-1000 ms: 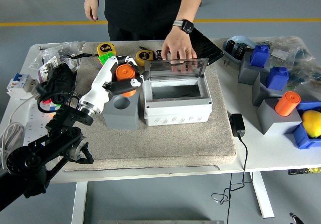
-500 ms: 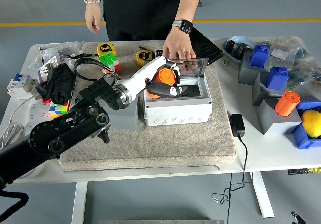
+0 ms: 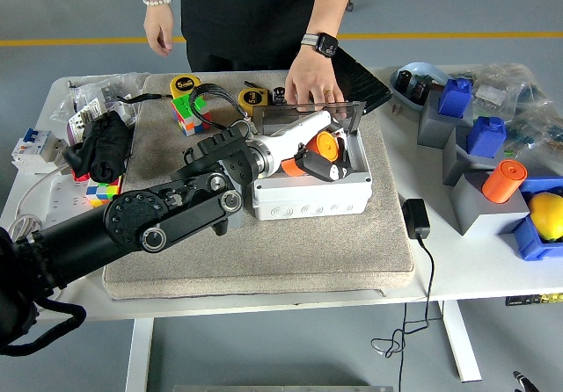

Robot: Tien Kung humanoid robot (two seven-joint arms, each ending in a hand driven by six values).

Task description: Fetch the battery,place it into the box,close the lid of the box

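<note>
A black robot arm point(image 3: 167, 221) reaches in from eight o'clock across a beige felt mat point(image 3: 281, 251) on the white tabletop point(image 3: 457, 260). Its left robot hand point(image 3: 315, 156), white-shelled with black fingers, is curled tight around the orange cylindrical battery point(image 3: 324, 148) and holds it over the open mouth of the grey plastic box point(image 3: 312, 185) at the mat's centre. The battery sits toward the opening's right side, tilted. The box's clear hinged lid point(image 3: 317, 115) stands raised along the far rim, at twelve o'clock from the opening. A person's hand point(image 3: 308, 80), with a black watch on its wrist, rests on the lid's top edge, just beyond the robot hand. The person's other hand point(image 3: 159, 32) hangs off the table at eleven o'clock. A grey holder block, mostly hidden by the arm, stands at nine o'clock from the box. Two yellow tape measures point(image 3: 186, 85) and a colour cube point(image 3: 187, 111) lie at eleven o'clock. At three o'clock, well apart, stand grey blocks point(image 3: 479, 203) with blue parts, another orange cylinder point(image 3: 503, 181) and a yellow ball point(image 3: 547, 214). A black adapter point(image 3: 415, 219) lies just off the mat.
</note>
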